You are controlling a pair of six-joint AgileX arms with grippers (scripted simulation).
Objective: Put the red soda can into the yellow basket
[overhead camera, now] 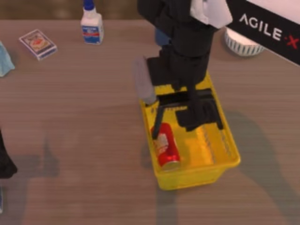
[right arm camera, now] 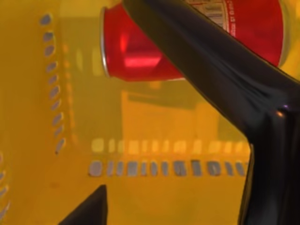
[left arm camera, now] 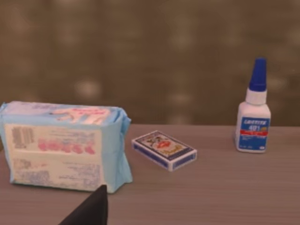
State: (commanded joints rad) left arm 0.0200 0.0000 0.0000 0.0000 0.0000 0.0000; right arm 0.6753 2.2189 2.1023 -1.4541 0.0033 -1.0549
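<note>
The left arm [overhead camera: 5, 161] sat parked at the table's near left edge, taking no part; I cannot tell how its fingers stood.

The red soda can [overhead camera: 166, 145] lay on its side inside the yellow basket [overhead camera: 201, 176], on the floor of the near-left part, close to the left wall. Nothing gripped it. The right gripper [overhead camera: 197, 119] hung over the middle of the basket with its jaws spread and nothing between them. The right wrist view showed the can [right arm camera: 140, 47] lying clear of the fingers on the yellow floor. It looked as though the can had been let go low inside the walls so that it would settle rather than bounce out.

A black handle [overhead camera: 158, 123] slanted across the basket just beside the can. It was the one thing an arm lifting away might catch.

The right arm's grey wrist camera hung over the basket's far-left corner. Beyond it were a white striped bowl [overhead camera: 241, 44] at far right, and a glue bottle [overhead camera: 92, 23], a card box [overhead camera: 38, 43] and a blue tissue pack [left arm camera: 65, 145] at far left, all well apart from the basket.
</note>
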